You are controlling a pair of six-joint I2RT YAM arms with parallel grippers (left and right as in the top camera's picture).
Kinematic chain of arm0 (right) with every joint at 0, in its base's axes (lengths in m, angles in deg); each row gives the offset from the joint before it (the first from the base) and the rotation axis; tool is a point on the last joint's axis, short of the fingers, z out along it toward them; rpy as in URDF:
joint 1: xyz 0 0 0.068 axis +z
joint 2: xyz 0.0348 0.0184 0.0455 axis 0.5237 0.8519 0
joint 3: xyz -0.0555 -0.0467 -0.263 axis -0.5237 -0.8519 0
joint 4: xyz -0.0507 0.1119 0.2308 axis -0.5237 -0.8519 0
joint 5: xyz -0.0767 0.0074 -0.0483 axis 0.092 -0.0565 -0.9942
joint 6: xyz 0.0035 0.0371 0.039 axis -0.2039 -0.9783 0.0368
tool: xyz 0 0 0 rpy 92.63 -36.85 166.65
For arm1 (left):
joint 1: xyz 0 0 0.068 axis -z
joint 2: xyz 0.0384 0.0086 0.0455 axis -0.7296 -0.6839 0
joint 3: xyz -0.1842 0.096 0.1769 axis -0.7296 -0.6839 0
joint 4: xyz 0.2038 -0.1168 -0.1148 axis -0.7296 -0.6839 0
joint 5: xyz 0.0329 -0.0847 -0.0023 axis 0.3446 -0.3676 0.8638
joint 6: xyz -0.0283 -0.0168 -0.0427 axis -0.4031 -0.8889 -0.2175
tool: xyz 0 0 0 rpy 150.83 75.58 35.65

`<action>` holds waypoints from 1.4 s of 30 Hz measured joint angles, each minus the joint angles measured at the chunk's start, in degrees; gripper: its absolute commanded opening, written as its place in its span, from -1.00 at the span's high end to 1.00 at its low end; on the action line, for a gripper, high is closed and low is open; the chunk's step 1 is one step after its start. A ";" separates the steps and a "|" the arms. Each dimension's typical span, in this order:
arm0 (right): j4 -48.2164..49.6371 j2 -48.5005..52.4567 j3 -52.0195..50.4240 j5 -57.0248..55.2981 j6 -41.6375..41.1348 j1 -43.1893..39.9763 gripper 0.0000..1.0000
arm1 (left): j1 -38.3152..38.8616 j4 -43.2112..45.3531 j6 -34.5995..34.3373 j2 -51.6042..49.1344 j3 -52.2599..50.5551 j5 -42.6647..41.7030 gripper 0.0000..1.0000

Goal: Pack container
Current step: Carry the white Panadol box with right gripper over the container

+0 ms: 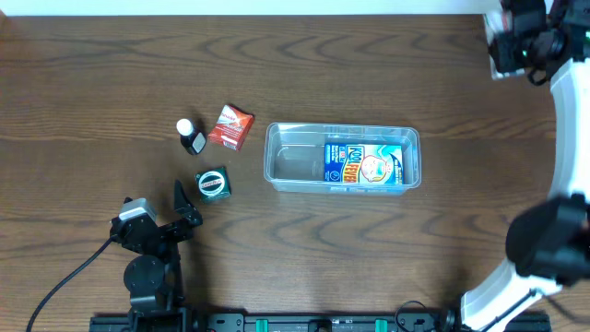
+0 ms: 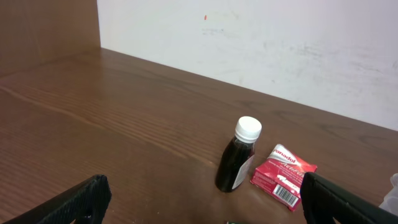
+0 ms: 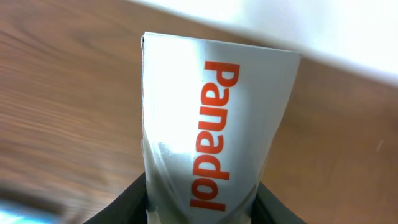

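The clear plastic container [image 1: 343, 158] sits mid-table with a blue box [image 1: 363, 165] lying in its right half. My right gripper [image 1: 513, 39] is at the far right corner, shut on a white Panadol box [image 3: 214, 130] with orange lettering. My left gripper [image 1: 182, 205] is open and empty near the front left, its fingers wide apart in the left wrist view [image 2: 202, 199]. Ahead of it stand a dark bottle with a white cap [image 1: 191, 136] [image 2: 239, 155] and a red box [image 1: 230, 126] [image 2: 283, 175]. A green-and-black box [image 1: 214, 183] lies just beyond the left fingers.
The wooden table [image 1: 92, 92] ends at a white wall along the back [image 2: 280, 43]. A black cable [image 1: 64, 277] runs from the left arm's wrist toward the front left. The right arm's white links [image 1: 572, 120] rise along the right edge.
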 measured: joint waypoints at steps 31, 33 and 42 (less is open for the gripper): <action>-19.80 -9.60 -17.55 4.07 15.41 28.17 0.24 | 0.00 0.00 0.02 0.00 0.00 0.00 -0.96; -18.99 -9.60 -20.02 4.66 15.69 28.17 0.24 | 0.00 0.00 0.02 0.00 0.00 0.02 -0.96; -14.58 -9.60 -26.14 4.83 17.18 28.17 0.21 | 0.00 0.00 0.02 0.00 0.00 0.02 -0.96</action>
